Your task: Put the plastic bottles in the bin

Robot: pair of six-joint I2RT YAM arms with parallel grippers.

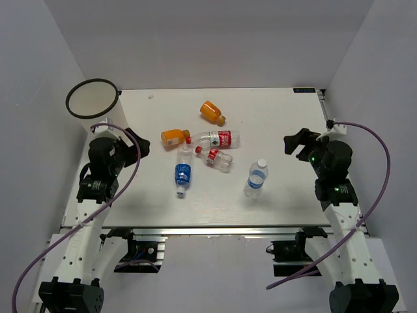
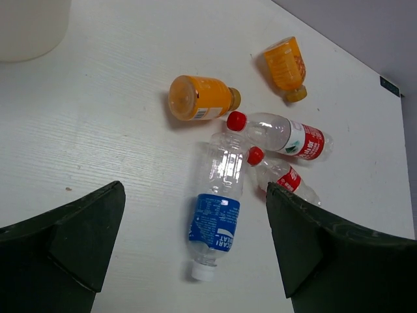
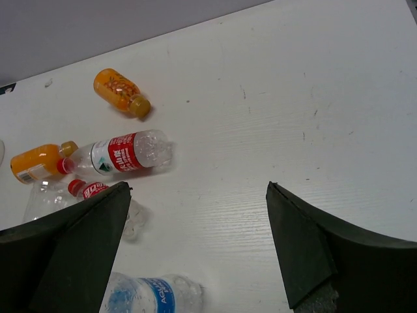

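Evidently at the outset: all six plastic bottles rest on the counter (image 1: 287, 107), none held. Five form a loose cluster left of centre. The far orange bottle (image 1: 212, 112) lies a little apart; the near orange bottle (image 1: 174, 137) has its cap close to that of the long red-label bottle (image 1: 216, 139); the short red-label bottle (image 1: 214, 158) is just beside the lying blue-label bottle (image 1: 183, 173). The second blue-label bottle (image 1: 256, 178) sits alone toward the right. The bin (image 1: 68, 102) stands at the far-left corner, beside the left arm, which probably suits that arm to the cluster. Left jaws and right jaws are both spread apart and empty, poised at either side. The left wrist view crops the bin to a pale wall. The right wrist view cuts off the lone bottle, so its pose is unclear. The bin's floor cannot be made out.
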